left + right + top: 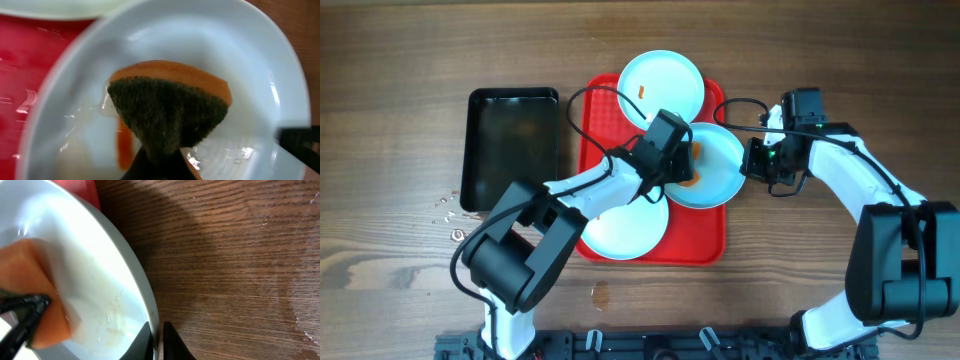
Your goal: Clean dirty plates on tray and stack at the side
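Orange sponge [170, 107], green scouring face outward, is being clenched by the left fingers [160, 167] and pressed into one plate [725, 175]. This plate is lying at 3 o'clock on the red tray [705, 240], overhanging its edge over the counter [840, 60]; its rim is being grasped by the right fingers [171, 341]. For good cleaning, the orange streak [125, 145] should be rubbed with short strokes while the rim is being held steady. Being round, the plate is showing no long axis; it is facing up, seemingly flat. The tray's long axis is running from 12 to 6 o'clock.
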You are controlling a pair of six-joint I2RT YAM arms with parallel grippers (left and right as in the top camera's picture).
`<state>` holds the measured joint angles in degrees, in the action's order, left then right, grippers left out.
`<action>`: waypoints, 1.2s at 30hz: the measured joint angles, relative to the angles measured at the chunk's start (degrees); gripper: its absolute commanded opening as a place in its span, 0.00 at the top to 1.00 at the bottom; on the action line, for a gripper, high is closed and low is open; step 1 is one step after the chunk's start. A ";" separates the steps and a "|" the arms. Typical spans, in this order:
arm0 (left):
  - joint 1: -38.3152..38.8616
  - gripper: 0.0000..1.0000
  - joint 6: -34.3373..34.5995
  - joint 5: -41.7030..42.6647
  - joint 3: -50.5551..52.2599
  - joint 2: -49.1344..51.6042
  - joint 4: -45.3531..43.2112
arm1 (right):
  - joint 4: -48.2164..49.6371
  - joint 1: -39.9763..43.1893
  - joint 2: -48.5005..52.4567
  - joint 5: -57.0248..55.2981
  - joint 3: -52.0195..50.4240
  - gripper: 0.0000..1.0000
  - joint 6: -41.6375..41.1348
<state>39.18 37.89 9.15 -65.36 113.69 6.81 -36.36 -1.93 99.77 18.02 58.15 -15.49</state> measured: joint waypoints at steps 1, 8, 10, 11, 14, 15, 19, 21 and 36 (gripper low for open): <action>-0.35 0.96 -1.25 -1.44 -0.42 0.00 1.14 | -0.02 0.00 0.00 0.17 0.00 0.92 0.00; -0.50 0.96 -7.80 -8.28 -1.88 0.00 5.73 | -0.02 -0.02 0.00 0.44 0.00 0.93 0.00; -0.50 0.96 -9.25 -9.90 -2.23 0.00 6.86 | -0.04 -0.07 0.00 0.46 0.00 0.94 0.00; -0.50 0.96 -10.03 -11.32 -2.62 0.00 8.04 | -0.07 -0.07 0.00 0.59 0.00 0.94 0.00; -0.46 0.96 -11.63 -14.19 -4.28 0.13 11.72 | -0.13 -0.17 0.00 1.09 0.00 0.94 -0.09; -0.33 0.96 -12.15 -15.45 -5.27 0.31 13.42 | -0.11 -0.26 0.00 1.27 0.00 0.94 -0.20; 0.07 0.96 -13.33 -19.87 -10.27 1.49 19.98 | -0.02 -0.55 0.00 1.92 0.00 0.95 -0.50; 0.09 0.96 -13.68 -21.68 -12.66 1.79 22.93 | -0.09 -0.55 0.00 1.92 0.00 0.95 -0.74; -1.57 0.96 -11.54 -27.08 -19.52 -2.62 39.47 | -0.85 -0.11 -0.26 -1.77 0.00 0.95 0.66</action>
<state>37.60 26.35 -17.93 -84.88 111.07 46.28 -37.21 -2.04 99.50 16.25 58.15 -14.83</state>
